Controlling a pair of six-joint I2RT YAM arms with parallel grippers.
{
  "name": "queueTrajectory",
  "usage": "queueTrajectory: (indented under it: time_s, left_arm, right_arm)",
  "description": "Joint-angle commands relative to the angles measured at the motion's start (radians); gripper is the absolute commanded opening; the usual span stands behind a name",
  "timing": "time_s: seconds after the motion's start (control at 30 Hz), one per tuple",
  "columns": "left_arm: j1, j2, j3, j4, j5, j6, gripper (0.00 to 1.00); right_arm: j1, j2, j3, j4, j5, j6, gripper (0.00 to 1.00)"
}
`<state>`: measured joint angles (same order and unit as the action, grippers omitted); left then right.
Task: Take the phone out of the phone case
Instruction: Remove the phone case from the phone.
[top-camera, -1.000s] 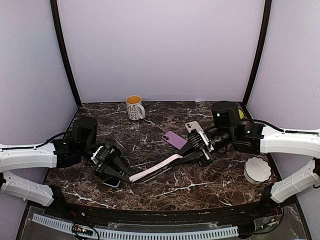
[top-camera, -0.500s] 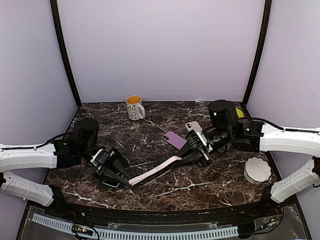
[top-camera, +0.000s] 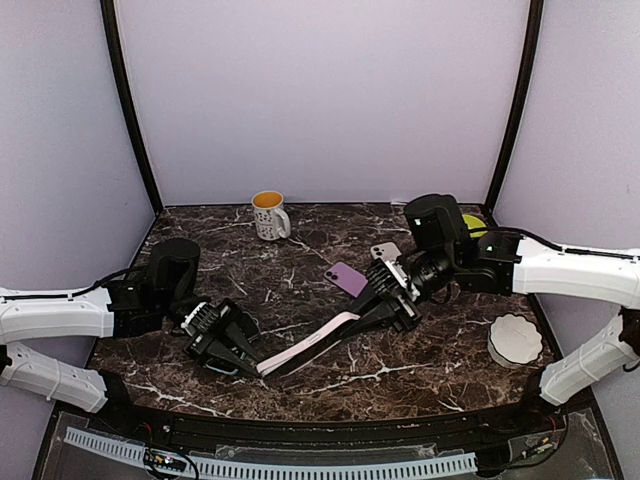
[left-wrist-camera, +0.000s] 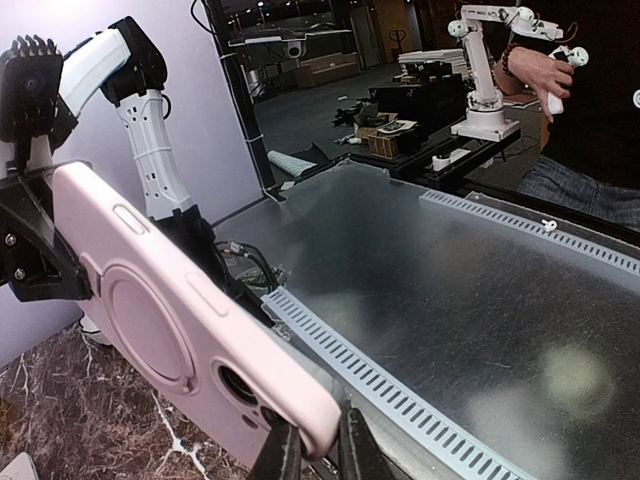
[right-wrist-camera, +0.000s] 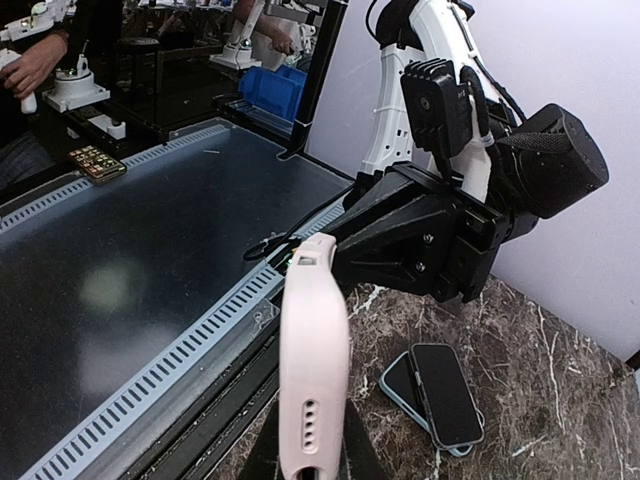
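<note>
The marble table (top-camera: 300, 255) is viewed whole from above and behind. The right arm (left-wrist-camera: 155, 150) is faced closely from the left wrist, the left arm (right-wrist-camera: 440, 35) from the right; the pink case (left-wrist-camera: 180, 320) is shared throughout.

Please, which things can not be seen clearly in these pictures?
- Screen side of the pink case: the top view shows only a narrow dark strip of it, so whether it is empty is unknown.
- Left fingers: left wrist view, only their ends show; the bottom edge cuts off the rest.
- Yellow-green object: top view, mostly behind the right arm.
</note>
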<state>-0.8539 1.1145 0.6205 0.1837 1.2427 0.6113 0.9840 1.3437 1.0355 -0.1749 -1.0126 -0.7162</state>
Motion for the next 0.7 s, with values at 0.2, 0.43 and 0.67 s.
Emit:
queueTrajectory:
  time_s: [0.2,0.43,0.67]
  left_arm:
    - [0.011,0.005,0.018,-0.029,-0.102,0.024,0.06]
    - [0.011,-0.002,0.020,-0.044,-0.134,0.052,0.05]
    - [0.013,0.022,0.052,-0.081,-0.156,0.046,0.08]
  right_arm:
    - [0.041,0.012,0.068,-0.032,-0.187,-0.060,0.00]
    - [0.049,0.024,0.095,-0.129,-0.214,-0.124,0.00]
    - [0.059,0.018,0.097,-0.138,-0.243,-0.131,0.00]
